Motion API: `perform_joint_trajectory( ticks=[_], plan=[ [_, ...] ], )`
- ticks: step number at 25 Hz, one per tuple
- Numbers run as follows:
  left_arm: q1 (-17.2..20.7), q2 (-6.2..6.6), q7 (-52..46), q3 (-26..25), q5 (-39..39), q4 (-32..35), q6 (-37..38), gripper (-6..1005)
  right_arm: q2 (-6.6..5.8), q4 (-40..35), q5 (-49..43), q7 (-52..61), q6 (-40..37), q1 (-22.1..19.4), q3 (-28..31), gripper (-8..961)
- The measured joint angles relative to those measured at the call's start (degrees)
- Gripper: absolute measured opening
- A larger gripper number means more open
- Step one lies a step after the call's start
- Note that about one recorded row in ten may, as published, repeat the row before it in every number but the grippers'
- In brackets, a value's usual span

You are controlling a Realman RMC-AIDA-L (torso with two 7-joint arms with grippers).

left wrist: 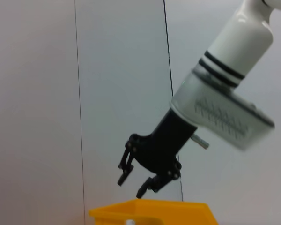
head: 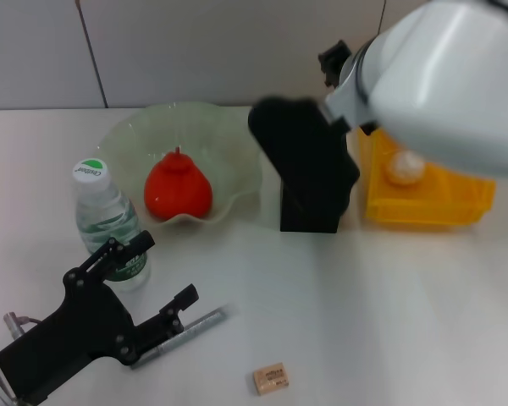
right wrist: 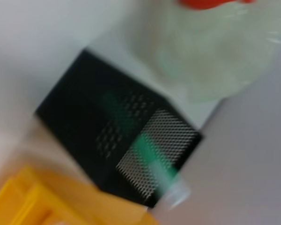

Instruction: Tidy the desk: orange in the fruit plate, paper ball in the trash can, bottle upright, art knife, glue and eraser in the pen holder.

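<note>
- The left gripper (head: 165, 292), at seven o'clock in the head view, is matte black, built of angular linkage bars joined by small round pivot screws.
- The right arm (head: 444, 80), at two o'clock, has a smooth, glossy white shell.
- In the left wrist view the right gripper (left wrist: 136, 183) is black, below a pale grey wrist block and a white forearm with two black rings.

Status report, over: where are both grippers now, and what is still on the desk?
Left gripper open, low over the knife. Right gripper open above the yellow trash can. Bottle upright, orange in the plate. Eraser still loose.
</note>
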Motion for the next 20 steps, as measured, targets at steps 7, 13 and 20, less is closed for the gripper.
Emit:
perform_joint_trajectory(
  ticks=[7, 13, 20],
  plan=[
    [0.0, 0.29, 0.0, 0.0, 0.0, 0.5, 0.1, 826, -0.48, 15.0, 14.9, 0.3, -0.4, -7.3, 14.4, 380],
    [0.2, 0.33, 0.0, 0.0, 0.0, 0.7, 0.5, 826, -0.52, 20.9, 35.7, 0.9, -0.4, -16.8, 29.7, 388],
    [0.5, 0.45, -0.7, -0.1, -0.2, 0.8, 0.7, 826, -0.59, 19.1, 51.3, 3.5, -4.1, -26.5, 40.1, 566]
  ],
)
